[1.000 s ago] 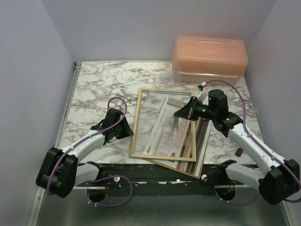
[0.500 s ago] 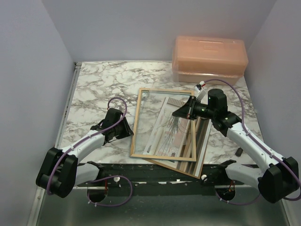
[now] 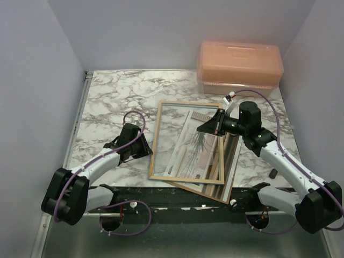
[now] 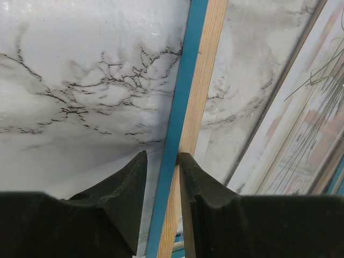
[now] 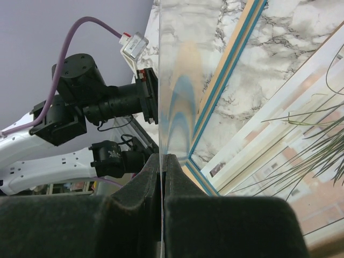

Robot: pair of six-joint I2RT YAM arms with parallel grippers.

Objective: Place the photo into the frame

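Straddling the left rail of the frame (image 3: 155, 141) with the left gripper (image 4: 161, 164), a finger on each side; cannot tell whether clamped. Pinching a clear pane (image 5: 180, 80) edge-on in the closed fingers of the right gripper (image 5: 162, 160), above the frame's far right corner. Found the frame flat toward the near edge of the tabletop (image 3: 118, 97), pale back up, with the photo (image 3: 196, 150) inside it, just nearward of the right gripper.

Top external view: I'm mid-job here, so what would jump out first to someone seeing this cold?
The right gripper is shut on a thin clear pane over the frame at table centre. Through its opening shows the photo of a spiky plant. The left gripper straddles the frame's left rail, and a peach box sits at the far right.
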